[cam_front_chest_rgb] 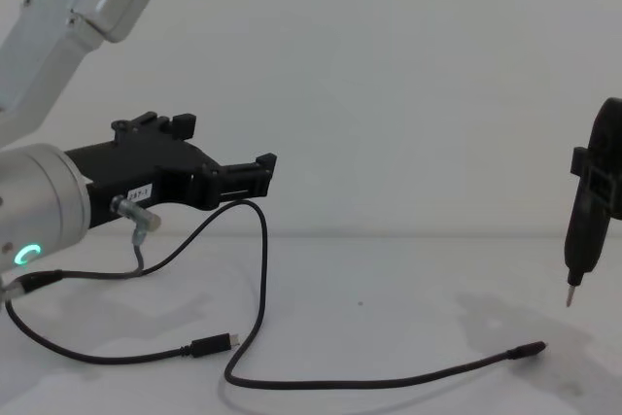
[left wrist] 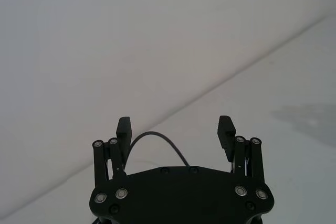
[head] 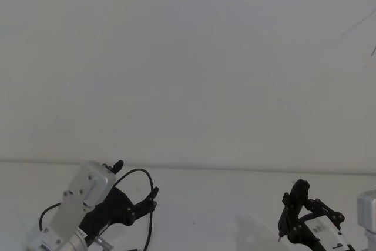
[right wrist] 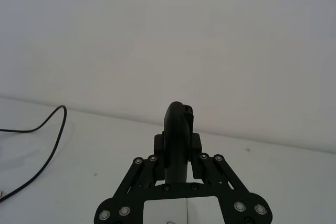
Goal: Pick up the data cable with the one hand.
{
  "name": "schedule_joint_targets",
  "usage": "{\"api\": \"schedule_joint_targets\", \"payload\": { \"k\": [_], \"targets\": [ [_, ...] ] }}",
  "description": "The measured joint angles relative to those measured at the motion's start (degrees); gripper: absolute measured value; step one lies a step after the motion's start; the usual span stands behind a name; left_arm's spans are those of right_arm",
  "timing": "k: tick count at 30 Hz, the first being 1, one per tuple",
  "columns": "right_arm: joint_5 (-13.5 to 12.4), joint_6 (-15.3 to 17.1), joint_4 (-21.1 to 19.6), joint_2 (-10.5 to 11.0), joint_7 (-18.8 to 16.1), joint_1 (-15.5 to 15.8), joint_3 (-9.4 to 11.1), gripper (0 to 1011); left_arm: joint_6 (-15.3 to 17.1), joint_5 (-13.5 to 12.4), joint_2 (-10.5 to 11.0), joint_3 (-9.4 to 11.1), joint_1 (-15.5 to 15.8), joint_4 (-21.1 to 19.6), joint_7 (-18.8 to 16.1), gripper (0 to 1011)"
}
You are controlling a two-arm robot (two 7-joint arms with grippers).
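Light, floppy data cable [cam_front_chest_rgb: 264,250] arches up behind the spread-apart jaws of the raised left gripper [left wrist: 176,129], trailing below it onto the counter [cam_front_chest_rgb: 389,289], so it's probably best pinched at that loop, while well off to its side the right gripper [right wrist: 178,142] is clamped on a pen-like tool [cam_front_chest_rgb: 588,211].

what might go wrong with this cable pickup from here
1. In the left wrist view the left gripper has its jaws apart, and the data cable only arcs behind the gap between them, so the raised loop may slip off.
2. Both plugs lie on the table; lifting could drag them or snag the grey lead by the wrist.
3. The right gripper holds a pen-like tool above the far plug, which could catch.
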State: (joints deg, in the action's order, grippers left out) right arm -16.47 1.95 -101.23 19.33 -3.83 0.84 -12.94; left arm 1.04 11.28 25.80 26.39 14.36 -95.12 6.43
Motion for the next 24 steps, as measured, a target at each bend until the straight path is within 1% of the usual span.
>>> {"api": "schedule_joint_targets", "payload": {
  "k": [3,6,8,9,12,13,15,16,17,18,19,21,22,23,24],
  "targets": [
    [0.00,0.00,0.00,0.00,0.00,0.00,0.00,268,0.13,-0.05,1.66,0.21,0.52,-0.73,2.77,1001],
    [0.00,0.00,0.00,0.00,0.00,0.00,0.00,268,0.21,-0.06,2.67,0.37,0.88,-1.16,4.50,1000],
    [0.00,0.00,0.00,0.00,0.00,0.00,0.00,268,0.28,-0.07,3.81,0.58,1.35,-1.62,6.26,1000],
    [0.00,0.00,0.00,0.00,0.00,0.00,0.00,268,0.37,-0.09,4.61,0.73,1.76,-1.90,7.71,1001],
    [0.00,0.00,0.00,0.00,0.00,0.00,0.00,268,0.54,-0.14,5.63,1.04,2.32,-2.34,9.67,1001],
    [0.00,0.00,0.00,0.00,0.00,0.00,0.00,268,0.74,-0.21,6.29,1.25,2.82,-2.60,11.19,1001],
    [0.00,0.00,0.00,0.00,0.00,0.00,0.00,268,0.93,-0.27,6.94,1.49,3.19,-2.87,12.51,1001],
    [0.00,0.00,0.00,0.00,0.00,0.00,0.00,268,1.21,-0.36,7.72,1.80,3.79,-3.17,14.10,1001],
    [0.00,0.00,0.00,0.00,0.00,0.00,0.00,268,1.30,-0.39,8.01,1.93,4.04,-3.29,14.59,1001],
    [0.00,0.00,0.00,0.00,0.00,0.00,0.00,268,1.66,-0.50,8.58,2.23,4.61,-3.52,16.20,1001],
    [0.00,0.00,0.00,0.00,0.00,0.00,0.00,268,1.66,-0.50,8.58,2.23,4.61,-3.52,16.20,1001],
    [0.00,0.00,0.00,0.00,0.00,0.00,0.00,268,2.43,-0.72,9.75,2.97,5.96,-3.96,19.09,1000],
    [0.00,0.00,0.00,0.00,0.00,0.00,0.00,268,2.43,-0.72,9.75,2.97,5.96,-3.96,19.09,1001],
    [0.00,0.00,0.00,0.00,0.00,0.00,0.00,268,2.90,-0.83,10.21,3.39,6.66,-4.15,20.58,1001],
    [0.00,0.00,0.00,0.00,0.00,0.00,0.00,268,3.27,-0.91,10.43,3.61,7.03,-4.23,21.31,1000]
  ]
}}
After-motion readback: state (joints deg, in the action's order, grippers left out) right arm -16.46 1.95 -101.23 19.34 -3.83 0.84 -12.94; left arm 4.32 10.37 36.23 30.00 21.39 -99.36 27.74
